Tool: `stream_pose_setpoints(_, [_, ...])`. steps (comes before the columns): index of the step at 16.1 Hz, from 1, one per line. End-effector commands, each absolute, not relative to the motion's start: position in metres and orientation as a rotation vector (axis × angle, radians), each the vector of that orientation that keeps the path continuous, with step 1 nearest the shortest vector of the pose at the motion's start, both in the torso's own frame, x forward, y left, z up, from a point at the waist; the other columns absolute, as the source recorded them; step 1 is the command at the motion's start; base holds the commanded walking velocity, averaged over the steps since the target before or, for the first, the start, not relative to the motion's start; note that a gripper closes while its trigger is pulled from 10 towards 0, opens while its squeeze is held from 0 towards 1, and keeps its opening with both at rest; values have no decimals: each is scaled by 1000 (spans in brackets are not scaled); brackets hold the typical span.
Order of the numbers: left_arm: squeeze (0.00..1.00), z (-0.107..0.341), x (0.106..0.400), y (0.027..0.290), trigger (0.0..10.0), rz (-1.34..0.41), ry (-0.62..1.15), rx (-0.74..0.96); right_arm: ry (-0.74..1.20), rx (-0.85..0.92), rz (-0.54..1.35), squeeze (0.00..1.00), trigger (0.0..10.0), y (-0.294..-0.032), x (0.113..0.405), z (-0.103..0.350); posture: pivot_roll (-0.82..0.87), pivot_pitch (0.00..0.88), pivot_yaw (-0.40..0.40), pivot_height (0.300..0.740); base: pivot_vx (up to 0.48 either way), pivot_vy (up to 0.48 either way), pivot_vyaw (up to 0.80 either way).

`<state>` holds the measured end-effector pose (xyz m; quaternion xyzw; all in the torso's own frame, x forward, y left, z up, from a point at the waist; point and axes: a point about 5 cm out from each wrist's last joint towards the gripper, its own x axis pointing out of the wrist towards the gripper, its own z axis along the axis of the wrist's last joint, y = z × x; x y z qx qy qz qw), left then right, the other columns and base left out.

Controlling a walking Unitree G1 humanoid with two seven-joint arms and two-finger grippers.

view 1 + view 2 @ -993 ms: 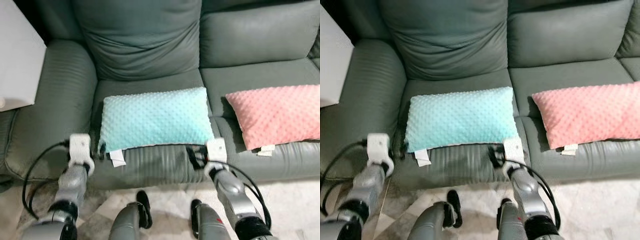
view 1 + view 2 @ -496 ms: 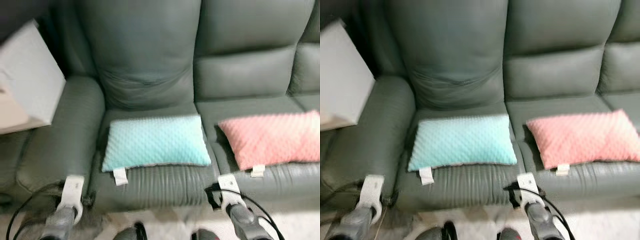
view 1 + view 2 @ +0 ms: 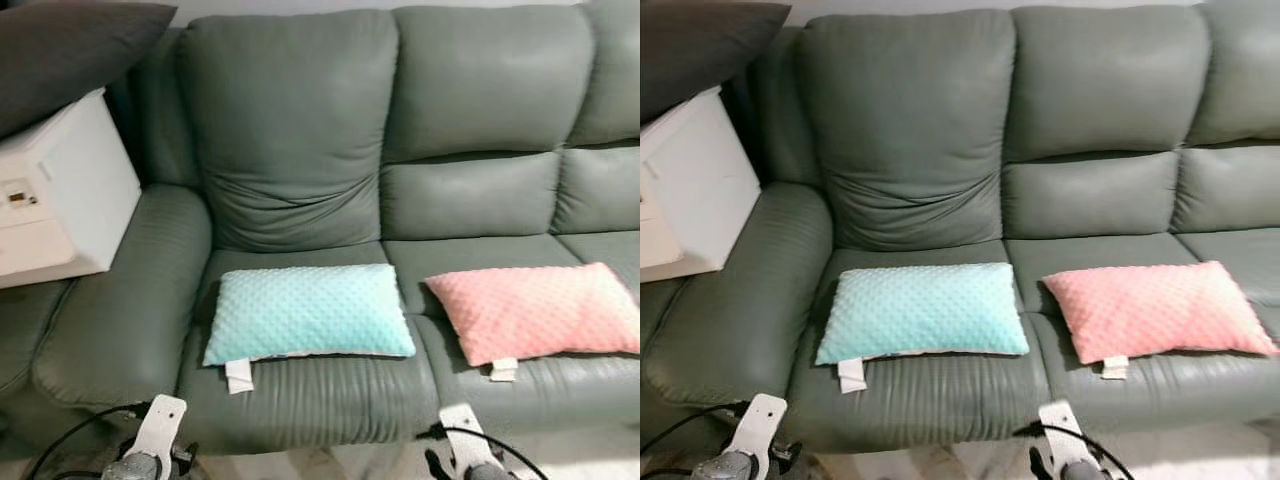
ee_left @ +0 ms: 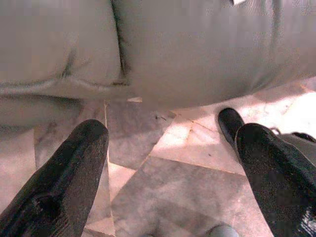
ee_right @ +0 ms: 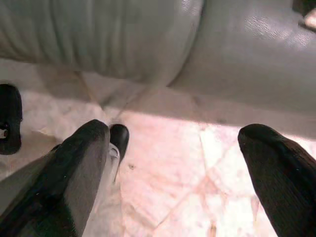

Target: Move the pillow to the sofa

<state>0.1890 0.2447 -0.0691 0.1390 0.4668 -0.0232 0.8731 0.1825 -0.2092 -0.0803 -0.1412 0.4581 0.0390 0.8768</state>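
Left eye view shows the teal pillow lying flat on the sofa seat, on the left cushion just in front of the backrest. A pink pillow lies at its 3 o'clock on the next cushion, near it but apart. Judging by this, the move looks done: the teal pillow rests on the seat and nothing holds it. What may be left is only to step away.

The teal pillow is rectangular and dimpled, plump and bumpy, with a white tag hanging from its corner at 7 o'clock over the seat's front edge.

The left gripper hangs low before the sofa's front, at 7 o'clock of the teal pillow, its jaws spread wide and empty above the marble floor. The right gripper, at 5 o'clock of the pillow, likewise has its jaws parted and holds nothing. A white cabinet stands by the armrest at 9 o'clock.
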Motion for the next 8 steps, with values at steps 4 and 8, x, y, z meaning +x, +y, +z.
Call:
stream_pose_setpoints(4, [0,-69,192,243,10000,-36,990,321,986,-290,85,0,10000,-214,185,-79,-179,0,43,740,0,0,0])
stream_pose_setpoints(8, [0,-74,188,236,10000,-60,1061,427,987,-190,81,0,10000,-203,189,-79,-175,0,37,740,0,0,0])
